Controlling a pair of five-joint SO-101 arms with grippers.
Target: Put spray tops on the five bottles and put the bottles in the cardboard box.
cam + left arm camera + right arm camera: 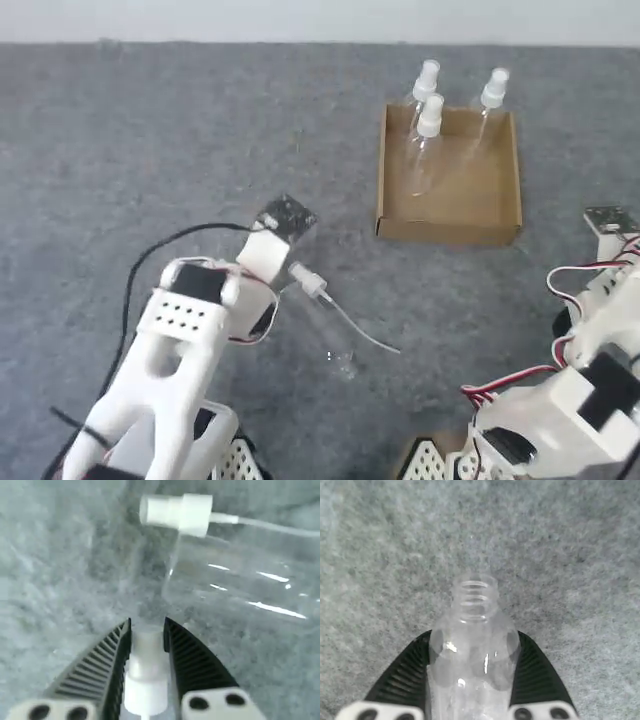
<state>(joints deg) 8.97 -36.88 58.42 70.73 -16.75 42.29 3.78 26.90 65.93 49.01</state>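
Note:
My left gripper (147, 631) is shut on a white spray top (145, 680) just above the grey mat. Just past its tips lie a second spray top (176, 512) with a long thin tube and a clear bottle (240, 590) on its side. From above, that loose spray top (308, 281) and the lying bottle (338, 350) are right of the left arm (190, 300). My right gripper (472, 655) is shut on a clear bottle (474, 630) with a bare threaded neck. The cardboard box (392, 190) at the back holds three capped bottles (425, 140).
The right arm (590, 380) stands at the table's right front edge, with red and white wires looping beside it. A black cable trails from the left arm. Grey carpet-like mat (120, 150) stretches open to the left of the box.

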